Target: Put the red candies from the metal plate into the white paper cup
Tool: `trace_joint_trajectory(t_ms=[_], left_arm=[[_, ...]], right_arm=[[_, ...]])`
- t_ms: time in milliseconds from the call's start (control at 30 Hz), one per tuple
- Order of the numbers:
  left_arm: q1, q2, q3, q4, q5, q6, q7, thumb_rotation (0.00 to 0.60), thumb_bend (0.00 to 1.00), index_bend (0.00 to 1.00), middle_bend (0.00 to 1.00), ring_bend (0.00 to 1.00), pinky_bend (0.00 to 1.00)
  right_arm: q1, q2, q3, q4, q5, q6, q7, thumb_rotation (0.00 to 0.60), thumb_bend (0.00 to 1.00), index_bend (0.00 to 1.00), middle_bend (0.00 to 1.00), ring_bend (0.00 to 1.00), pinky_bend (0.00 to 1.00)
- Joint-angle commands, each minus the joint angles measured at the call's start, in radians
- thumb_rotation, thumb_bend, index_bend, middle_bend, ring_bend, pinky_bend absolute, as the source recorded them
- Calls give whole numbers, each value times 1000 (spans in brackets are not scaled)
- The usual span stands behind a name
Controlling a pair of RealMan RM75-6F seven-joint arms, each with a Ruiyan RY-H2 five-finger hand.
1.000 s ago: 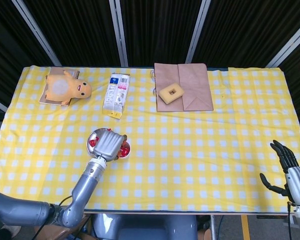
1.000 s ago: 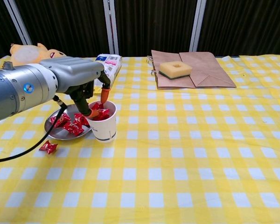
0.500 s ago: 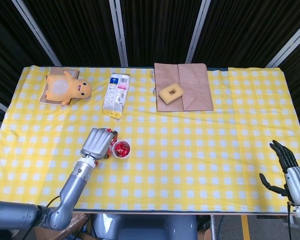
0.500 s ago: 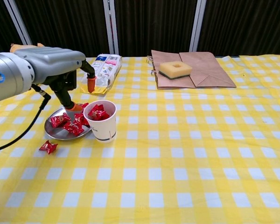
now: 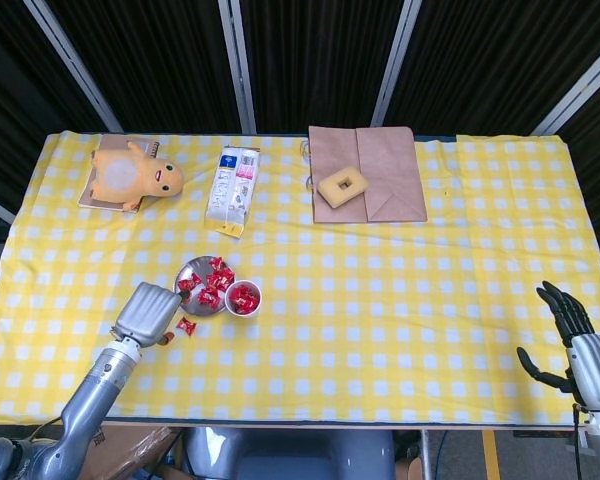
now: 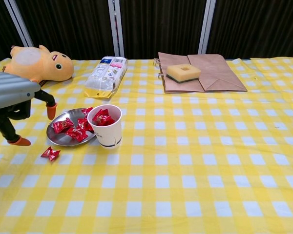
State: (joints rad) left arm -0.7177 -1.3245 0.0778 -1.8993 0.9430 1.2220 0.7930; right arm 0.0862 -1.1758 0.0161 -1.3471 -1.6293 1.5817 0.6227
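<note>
Down at the near left of the table, the orange-tipped fingers (image 6: 22, 141) of the left hand (image 5: 148, 311) are hanging spread apart and grasping nothing; the hand itself is hovering just left of the metal plate (image 6: 62, 139), with its silver back facing up in the head view; one loose candy (image 6: 51, 153) is lying on the yellow checked tablecloth (image 6: 195, 165) between the hand and the plate, off the plate's near edge. Several red candies (image 6: 73, 127) are sitting in the metal plate, and the white paper cup (image 6: 107, 127) is standing upright, touching the plate's right side, with more red wrappers showing above its rim. The right hand (image 5: 572, 335) is resting far off at the near right corner of the table, dark fingers fanned out and holding nothing. Further back, a yellow plush toy (image 6: 38, 63) is lying at the far left; a plastic packet (image 6: 106, 75) is lying beside it toward the middle; a yellow sponge (image 6: 183, 72) is sitting on a flat brown paper bag (image 6: 219, 73).
</note>
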Motion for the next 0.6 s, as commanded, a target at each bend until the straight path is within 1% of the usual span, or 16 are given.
trace_joint_trajectory(t_ms=[33,100,200,400,600], left_arm=[[14,-13,24,42,28,-16,6,600,196,398,1000,1000,989],[20,-25,34,68,28,-25,14,600,196,401,1000,1000,989],[26,-42,32,95,19,-35,11,600,196,407,1000,1000,989],[31,-81,19,151,4,-58,7,600,200,435,1000,1000,989],[36,-130,0,197,2,-73,2,600,242,440,1000,1000,989]], right_arm=[[0,-1,0,1,1,-2,-2,600,424,0,0,0,0],[0,0,0,0,1,-2,-2,600,424,0,0,0,0],[0,0,1,0,3,-2,0,600,424,0,0,0,0],[1,0,1,2,2,-2,3,600,424,0,0,0,0],[1,0,0,3,1,-2,3,600,423,0,0,0,0]])
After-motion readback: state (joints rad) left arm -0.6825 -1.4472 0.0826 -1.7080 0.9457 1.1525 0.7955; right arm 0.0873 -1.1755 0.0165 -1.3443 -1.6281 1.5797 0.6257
